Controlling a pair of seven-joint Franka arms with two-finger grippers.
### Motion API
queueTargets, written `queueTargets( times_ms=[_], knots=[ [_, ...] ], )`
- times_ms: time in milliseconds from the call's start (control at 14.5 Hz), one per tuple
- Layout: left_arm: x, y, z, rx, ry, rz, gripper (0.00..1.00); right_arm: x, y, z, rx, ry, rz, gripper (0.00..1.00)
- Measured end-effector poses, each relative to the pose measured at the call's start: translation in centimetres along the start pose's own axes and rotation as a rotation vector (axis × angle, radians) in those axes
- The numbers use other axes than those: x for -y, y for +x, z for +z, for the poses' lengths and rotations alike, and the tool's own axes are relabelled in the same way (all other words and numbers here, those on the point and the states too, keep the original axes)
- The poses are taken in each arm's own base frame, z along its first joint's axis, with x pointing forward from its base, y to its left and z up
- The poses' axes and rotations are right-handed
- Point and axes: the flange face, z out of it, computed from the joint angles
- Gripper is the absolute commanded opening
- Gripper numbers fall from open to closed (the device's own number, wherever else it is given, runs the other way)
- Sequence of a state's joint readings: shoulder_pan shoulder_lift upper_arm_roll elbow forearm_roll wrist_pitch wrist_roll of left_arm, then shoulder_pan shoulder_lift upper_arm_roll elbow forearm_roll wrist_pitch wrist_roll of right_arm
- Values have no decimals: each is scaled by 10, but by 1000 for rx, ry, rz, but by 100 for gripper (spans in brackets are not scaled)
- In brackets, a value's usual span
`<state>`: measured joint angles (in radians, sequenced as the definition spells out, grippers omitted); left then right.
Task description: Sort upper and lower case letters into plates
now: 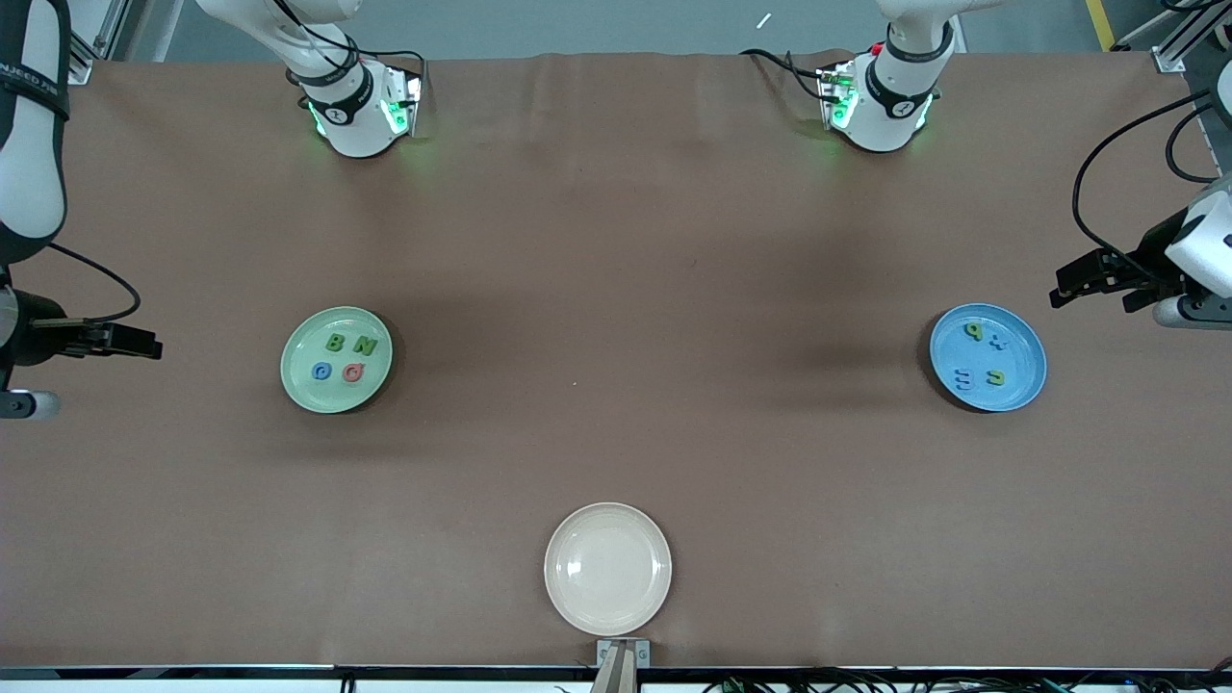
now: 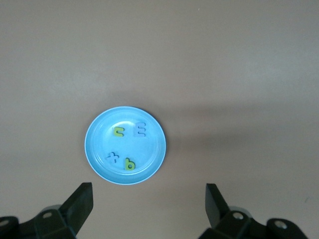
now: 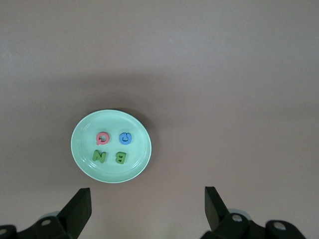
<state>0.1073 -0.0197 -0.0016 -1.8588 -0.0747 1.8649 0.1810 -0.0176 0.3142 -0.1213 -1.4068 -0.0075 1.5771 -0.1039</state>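
The mint green plate (image 1: pixel 308 332) lies toward the right arm's end of the table. It holds a green B (image 1: pixel 335 343), a green N (image 1: pixel 365 346), a blue G (image 1: pixel 321 371) and a red G (image 1: pixel 353 372). The blue plate (image 1: pixel 1025 361) lies toward the left arm's end and holds a green b (image 1: pixel 974 332), a blue t (image 1: pixel 998 341), a blue m (image 1: pixel 962 378) and a green n (image 1: pixel 995 377). My left gripper (image 1: pixel 1064 284) is open and empty, high over the table beside the blue plate (image 2: pixel 149 149). My right gripper (image 1: pixel 144 343) is open and empty, high over the table beside the mint plate (image 3: pixel 137 149).
A cream-beige plate (image 1: pixel 607 568) lies empty near the table's edge closest to the front camera, midway along it. Both arm bases stand along the table's edge farthest from that camera. Brown cloth covers the table.
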Motion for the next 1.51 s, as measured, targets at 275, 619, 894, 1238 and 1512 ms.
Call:
queueTargets(
  times_ms=[275, 619, 894, 1238, 1512],
  knots=[
    [-5, 7, -24, -45, 5, 9, 99, 3, 0, -12, -20, 2, -5, 100],
    [-10, 11, -41, -78, 10, 12, 99, 9, -5, -3, 42, 70, -4, 100],
    [-14, 14, -56, -110, 14, 20, 99, 9, -4, 2, 57, 74, -5, 100],
    [-40, 19, -70, -136, 11, 25, 99, 12, -13, -7, 53, 34, -17, 100],
    [-48, 17, -74, -111, 6, 17, 99, 15, -40, -28, 27, 29, -26, 100]
  ],
)
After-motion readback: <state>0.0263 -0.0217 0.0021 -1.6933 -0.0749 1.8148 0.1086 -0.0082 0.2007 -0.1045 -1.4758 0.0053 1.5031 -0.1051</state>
